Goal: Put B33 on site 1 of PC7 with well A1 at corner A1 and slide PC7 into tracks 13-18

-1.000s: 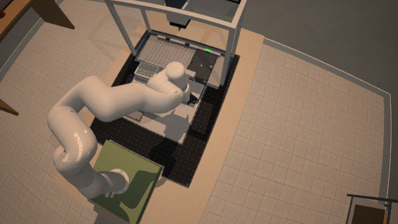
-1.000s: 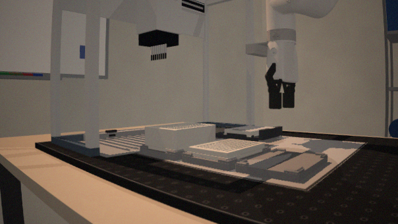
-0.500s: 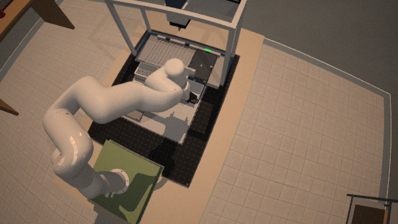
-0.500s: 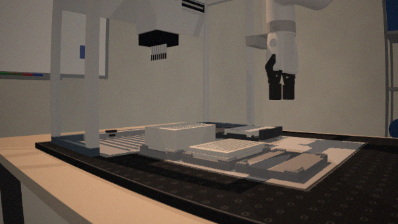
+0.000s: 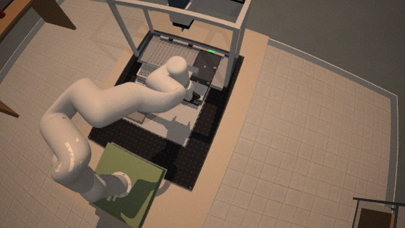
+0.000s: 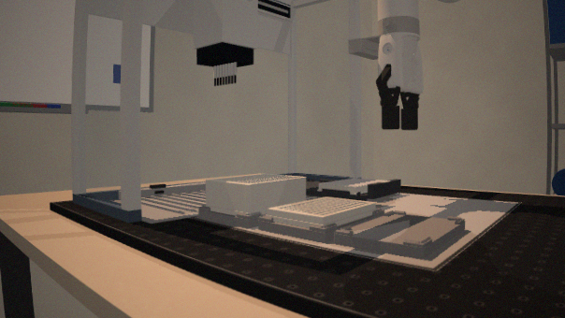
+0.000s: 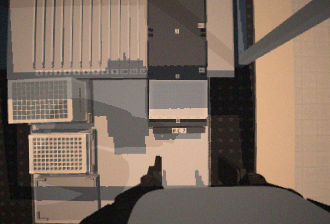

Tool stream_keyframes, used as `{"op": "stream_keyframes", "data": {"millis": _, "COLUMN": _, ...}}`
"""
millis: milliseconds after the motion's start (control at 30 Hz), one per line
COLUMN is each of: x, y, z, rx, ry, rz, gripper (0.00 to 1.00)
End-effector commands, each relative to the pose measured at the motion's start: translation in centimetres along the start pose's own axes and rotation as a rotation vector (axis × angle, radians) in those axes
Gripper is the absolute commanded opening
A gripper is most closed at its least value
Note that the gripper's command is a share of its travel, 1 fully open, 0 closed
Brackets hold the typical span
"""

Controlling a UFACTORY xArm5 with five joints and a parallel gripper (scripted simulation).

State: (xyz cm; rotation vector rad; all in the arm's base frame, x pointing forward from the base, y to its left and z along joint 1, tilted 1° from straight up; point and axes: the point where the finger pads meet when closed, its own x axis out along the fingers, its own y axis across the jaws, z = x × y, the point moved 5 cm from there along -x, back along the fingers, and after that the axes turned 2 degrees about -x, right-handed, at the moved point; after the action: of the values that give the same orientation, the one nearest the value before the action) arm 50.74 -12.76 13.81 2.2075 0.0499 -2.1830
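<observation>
Carrier PC7 [image 5: 208, 66] [image 7: 177, 50] lies straight in the right-hand end of the rails [image 5: 164, 49] [image 7: 19, 40], its handle end over the apron. The lamp [image 5: 211, 51] behind it is lit green. B33 [image 6: 346, 185] [image 7: 178, 92] lies on site 1 beside the handle and looks flat; its labels and well A1 cannot be read. Sites 2 and 3 show no plate. B38 [image 6: 323, 209] [image 7: 59, 153] is in S2, and B83 [image 6: 254, 195] [image 7: 39, 100] is in S3. Nest S1 [image 6: 426, 232] [image 7: 67, 197] is empty. My gripper [image 6: 400, 124] [image 7: 189, 166] is open and empty, high above the apron, nearer to me than the handle.
The instrument's frame has a post [image 6: 131, 105] [image 7: 297, 30] on the right in the wrist view. The pipetting head [image 5: 182, 5] [image 6: 225, 21] hangs over the rails. The nests stand left of the apron [image 7: 127, 172]. Ribs of the free tracks run left of PC7.
</observation>
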Motion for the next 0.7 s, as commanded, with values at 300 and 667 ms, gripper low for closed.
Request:
{"op": "stream_keyframes", "data": {"millis": 300, "x": -2.0, "y": 0.0, "z": -0.1, "rx": 0.0, "ry": 0.004, "rz": 0.001, "gripper": 0.81}}
{"op": "stream_keyframes", "data": {"millis": 667, "x": -3.8, "y": 0.0, "z": -0.1, "rx": 0.0, "ry": 0.004, "rz": 0.001, "gripper": 0.81}}
